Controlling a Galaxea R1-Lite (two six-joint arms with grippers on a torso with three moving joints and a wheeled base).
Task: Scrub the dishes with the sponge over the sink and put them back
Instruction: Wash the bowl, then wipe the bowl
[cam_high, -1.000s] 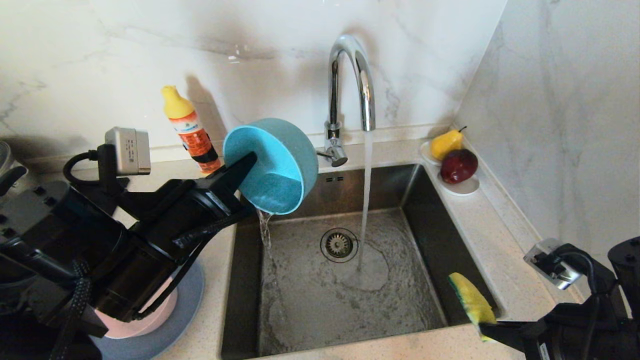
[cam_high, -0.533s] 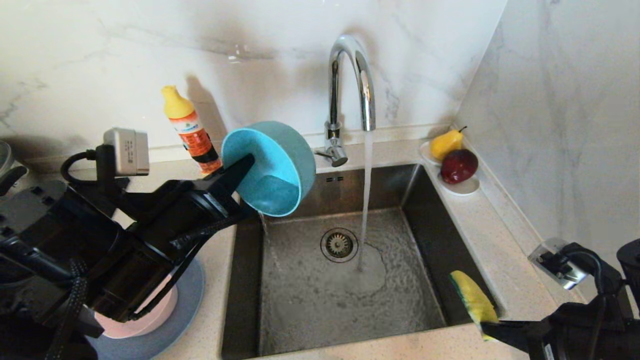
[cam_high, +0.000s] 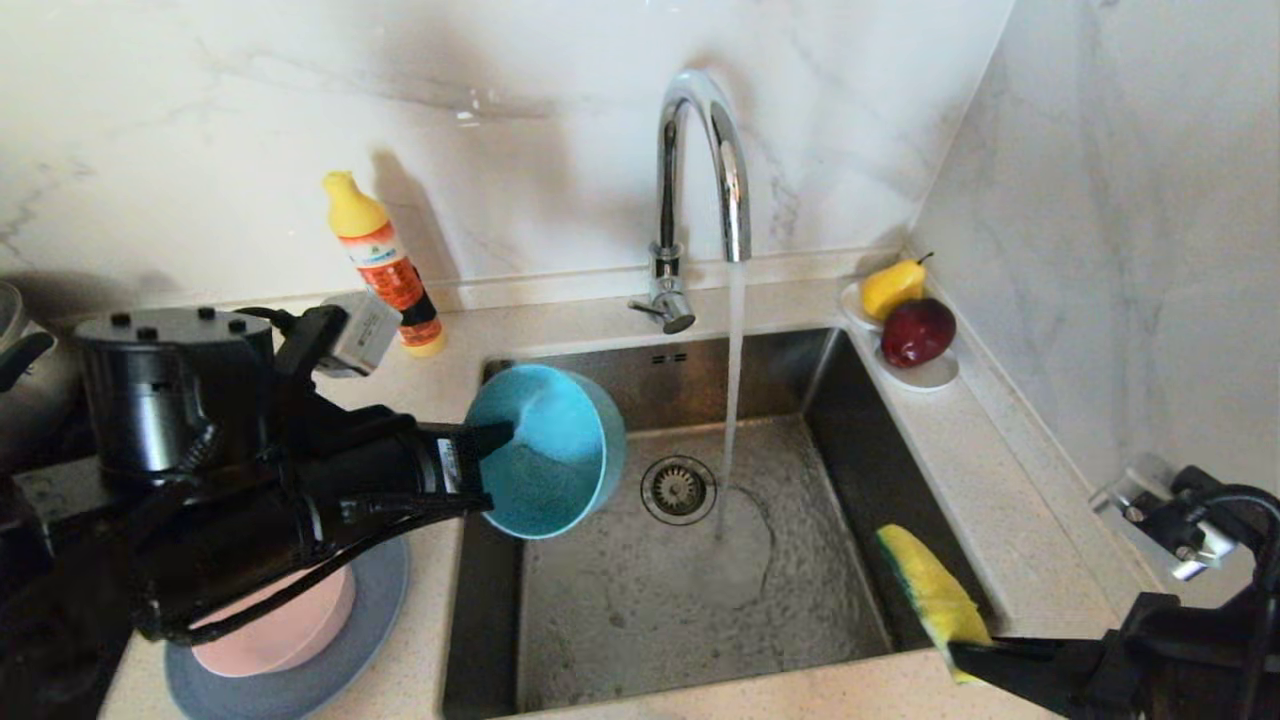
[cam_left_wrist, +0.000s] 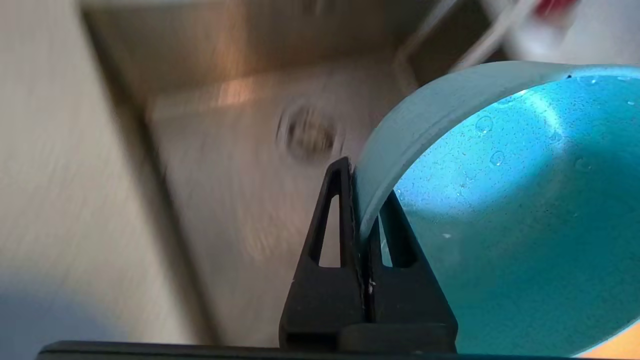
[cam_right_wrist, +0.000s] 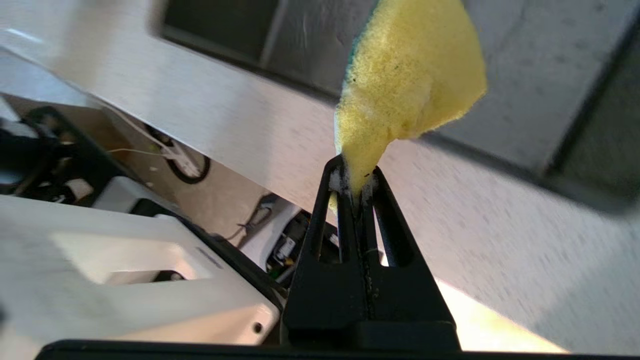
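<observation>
Left gripper (cam_high: 495, 437) of mine is clamped on the rim of the teal bowl (cam_high: 545, 452), holding it tipped over the sink (cam_high: 640, 600)'s left side. Right gripper (cam_high: 960, 655) pinches the sponge (cam_high: 930, 590) above the sink's near right corner, tap running between them.

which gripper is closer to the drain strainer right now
Left. The left gripper, pinching the teal bowl, is at the sink's left rim, left of the drain strainer; the right gripper, holding the sponge, sits at the sink's near right corner.
</observation>
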